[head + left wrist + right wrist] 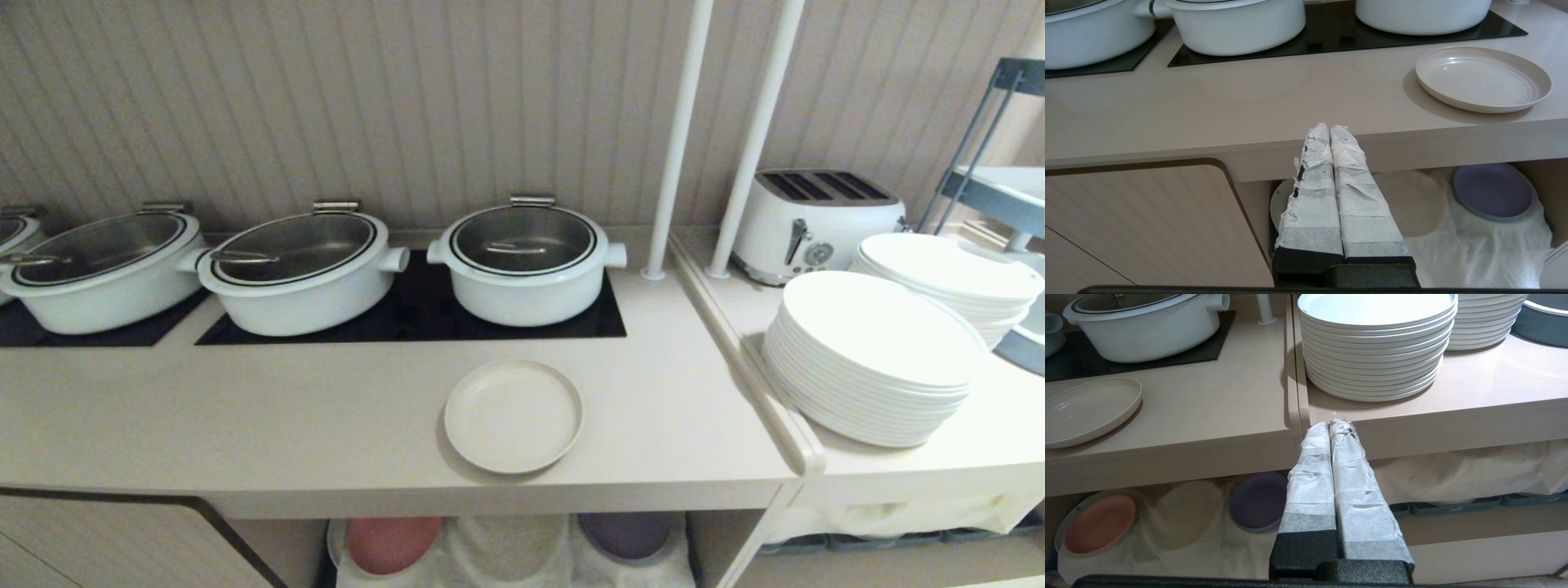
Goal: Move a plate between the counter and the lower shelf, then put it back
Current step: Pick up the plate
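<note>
The small cream plate (513, 416) lies flat on the counter (245, 425) near its front edge, in front of the black panels; it also shows in the left wrist view as the plate (1483, 78) and in the right wrist view as the plate (1086, 410). Below it, the lower shelf (506, 551) holds a white cloth (1474, 245). My left gripper (1329, 127) hangs shut and empty in front of the counter's edge, left of the plate. My right gripper (1329, 422) is shut and empty too, off to the plate's right. Neither arm shows in the head view.
Four white lidded pots (526, 261) stand on black panels (408, 314) behind the plate. On the shelf cloth lie a pink plate (392, 543) and a purple plate (627, 535). To the right, stacks of large white plates (873, 359), a toaster (812, 220) and two white poles (678, 139).
</note>
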Controlling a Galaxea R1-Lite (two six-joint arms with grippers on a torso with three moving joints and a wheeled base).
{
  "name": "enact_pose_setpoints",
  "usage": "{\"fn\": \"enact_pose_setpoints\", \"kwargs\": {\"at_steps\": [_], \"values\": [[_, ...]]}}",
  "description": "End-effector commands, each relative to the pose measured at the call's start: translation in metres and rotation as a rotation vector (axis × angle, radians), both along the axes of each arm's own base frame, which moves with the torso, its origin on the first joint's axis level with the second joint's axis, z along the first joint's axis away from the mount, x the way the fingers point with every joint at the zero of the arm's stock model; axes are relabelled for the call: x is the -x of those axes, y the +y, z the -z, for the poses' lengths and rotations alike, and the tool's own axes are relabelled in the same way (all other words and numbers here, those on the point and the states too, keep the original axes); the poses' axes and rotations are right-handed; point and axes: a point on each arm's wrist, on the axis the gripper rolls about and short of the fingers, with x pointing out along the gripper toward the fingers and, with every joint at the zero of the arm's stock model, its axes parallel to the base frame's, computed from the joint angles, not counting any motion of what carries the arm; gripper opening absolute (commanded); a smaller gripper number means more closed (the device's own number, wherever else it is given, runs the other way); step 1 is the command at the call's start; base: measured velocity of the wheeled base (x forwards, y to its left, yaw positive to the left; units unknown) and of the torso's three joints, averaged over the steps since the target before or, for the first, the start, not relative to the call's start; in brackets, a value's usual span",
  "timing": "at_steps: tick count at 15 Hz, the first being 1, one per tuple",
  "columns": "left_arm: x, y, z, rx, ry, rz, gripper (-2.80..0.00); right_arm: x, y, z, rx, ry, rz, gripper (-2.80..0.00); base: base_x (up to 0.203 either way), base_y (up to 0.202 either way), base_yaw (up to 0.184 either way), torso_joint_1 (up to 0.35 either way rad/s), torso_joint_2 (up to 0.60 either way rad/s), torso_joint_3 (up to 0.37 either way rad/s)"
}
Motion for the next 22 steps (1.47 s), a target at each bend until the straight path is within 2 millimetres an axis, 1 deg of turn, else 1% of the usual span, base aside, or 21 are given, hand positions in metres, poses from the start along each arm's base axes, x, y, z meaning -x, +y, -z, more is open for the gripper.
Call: {"fn": "enact_pose_setpoints", "kwargs": {"at_steps": [1, 22], "values": [[-0.0001, 0.0, 0.0, 0.0, 0.001, 0.0, -2.8, 0.0, 0.0, -0.0001, -0.001, 0.0, 0.0, -2.8, 0.0, 0.0, 0.0, 0.0, 0.0, 0.0], [-0.0001, 0.0, 0.0002, 0.001, 0.003, 0.0, -2.8, 0.0, 0.0, 0.0, -0.001, 0.0, 0.0, -2.8, 0.0, 0.0, 0.0, 0.0, 0.0, 0.0]]}}
